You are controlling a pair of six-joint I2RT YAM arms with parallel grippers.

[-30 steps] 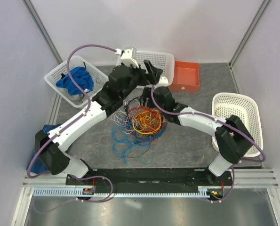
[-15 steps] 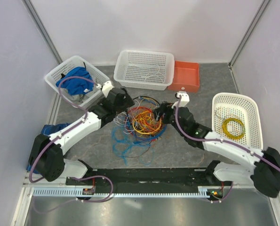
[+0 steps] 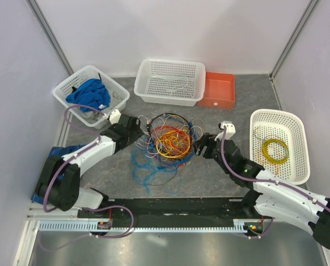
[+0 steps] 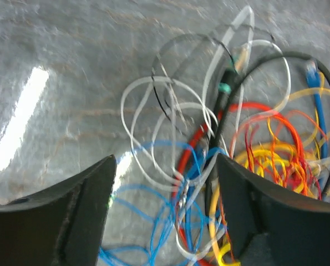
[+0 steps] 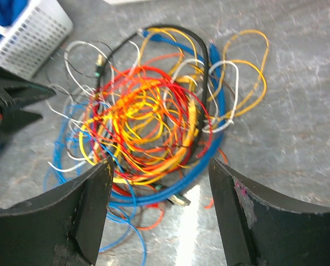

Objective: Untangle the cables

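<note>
The left gripper [image 3: 145, 129] stands wide open and holds nothing; in its wrist view the two dark fingers [image 4: 81, 205] are far apart, and white and blue loops of the cables [image 4: 209, 144] lie on the table below the gap; this view is a little blurred, and I cannot tell if a fingertip touches a wire. The right gripper [image 3: 197, 146] is also wide open and empty; from its own camera the bunch [image 5: 148, 122] fills the space beyond the open jaws. In the top view the cables [image 3: 170, 141] lie as one tangled heap on the grey table [image 3: 220, 172], between the two grippers, the left one at its left edge and the right one at its right edge. The core is a dense knot of red, orange and yellow loops; a black loop arches over the far side; thin white loops spread to the left; blue wires trail loose toward the near left; a thick blue cable [image 5: 206, 144] curves around the right side of the knot. A separate yellow coil [image 3: 275, 149] lies in the white basket [image 3: 278, 111] at the right, well apart from the heap.
</note>
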